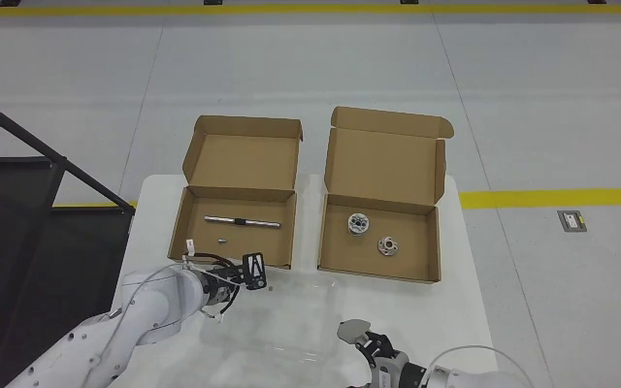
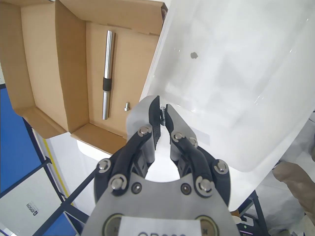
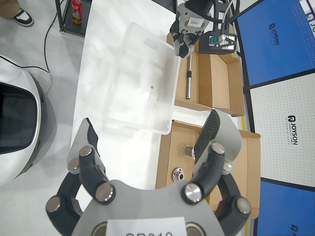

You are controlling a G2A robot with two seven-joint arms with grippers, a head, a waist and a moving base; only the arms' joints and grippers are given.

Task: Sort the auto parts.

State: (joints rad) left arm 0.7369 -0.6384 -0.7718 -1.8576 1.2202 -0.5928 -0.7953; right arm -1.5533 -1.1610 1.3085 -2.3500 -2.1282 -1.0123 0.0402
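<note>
My left gripper [image 2: 162,106] is shut on a small silver bolt [image 2: 163,117], held just above the near wall of the left cardboard box [image 1: 236,225], beside the clear plastic bin [image 2: 233,74]. That box holds a long metal rod [image 2: 107,74] and another small bolt [image 2: 126,106]. A tiny dark part [image 2: 194,55] lies in the bin. My right gripper [image 3: 150,133] stands open with nothing in it, over the table's front edge near the bin [image 3: 137,87]. The right box [image 1: 380,238] holds two round metal parts [image 3: 178,174] [image 3: 188,151].
Both boxes have their lids standing open at the back of the white table [image 1: 456,310]. A black frame [image 1: 58,165] stands left of the table. A rack with a red bottle [image 3: 76,8] stands off the table's near left corner.
</note>
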